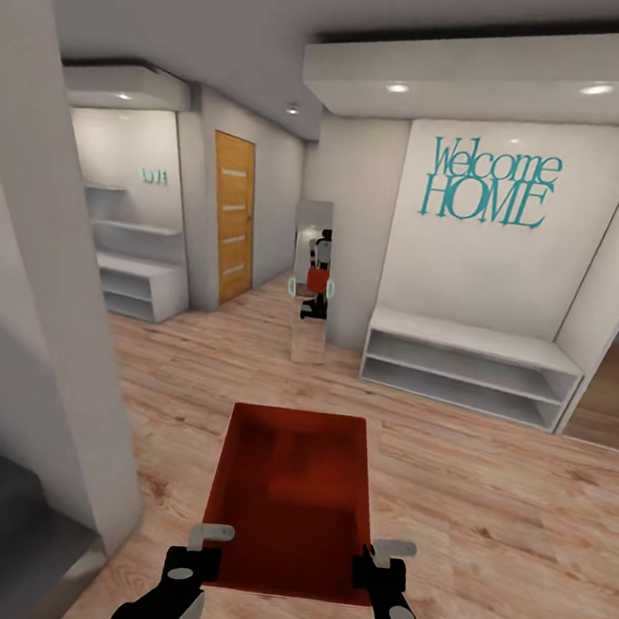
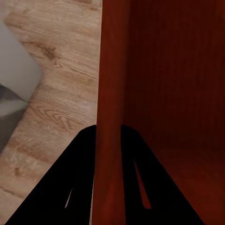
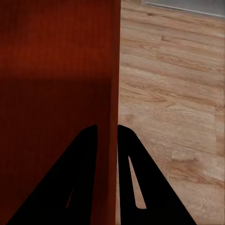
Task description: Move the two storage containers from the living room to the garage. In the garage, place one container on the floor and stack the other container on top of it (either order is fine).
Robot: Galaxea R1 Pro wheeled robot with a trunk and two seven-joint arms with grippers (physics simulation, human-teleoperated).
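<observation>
Robot is carrying one storage container (image 1: 290, 498) out in front, left gripper (image 1: 196, 557) and right gripper (image 1: 379, 569) fingers each closing tight over a side wall; judging by this, transport is underway, with garage drop-off and stacking left. It is crossing a hallway's light wood plank floor (image 1: 480, 499), passing a white shelf unit (image 1: 466, 362) under "Welcome HOME" lettering (image 1: 489, 184).

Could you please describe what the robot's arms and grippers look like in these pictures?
Both arms are glossy black with pale grey round joint caps near the wrists. The left gripper and right gripper have black bodies topped by light grey finger plates. In the wrist views the fingers are flat, black and tapering, with narrow slots.
</observation>
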